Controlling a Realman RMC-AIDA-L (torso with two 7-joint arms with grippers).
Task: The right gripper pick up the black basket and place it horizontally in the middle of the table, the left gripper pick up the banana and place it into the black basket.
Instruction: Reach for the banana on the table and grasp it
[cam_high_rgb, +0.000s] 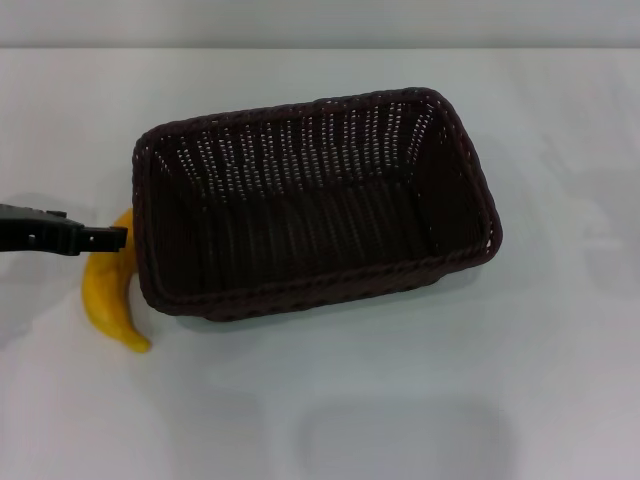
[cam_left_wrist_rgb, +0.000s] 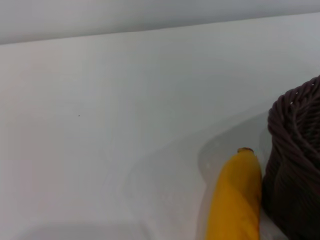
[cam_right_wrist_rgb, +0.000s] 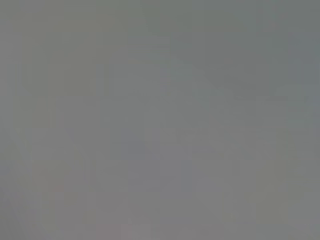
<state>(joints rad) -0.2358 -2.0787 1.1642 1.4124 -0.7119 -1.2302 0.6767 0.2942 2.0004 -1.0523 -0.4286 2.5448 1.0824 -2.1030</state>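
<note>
Your head camera looks down on the plain white tabletop (cam_high_rgb: 560, 400); your left wrist camera, low and close, shares the curved yellow banana (cam_high_rgb: 108, 295) (cam_left_wrist_rgb: 235, 200).

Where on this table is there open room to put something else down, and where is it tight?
The table is bare in front of the black basket, to its right, and behind it toward the far edge. It is crowded at the basket's left end: the banana lies right against the wall there, with the left gripper over it.
</note>
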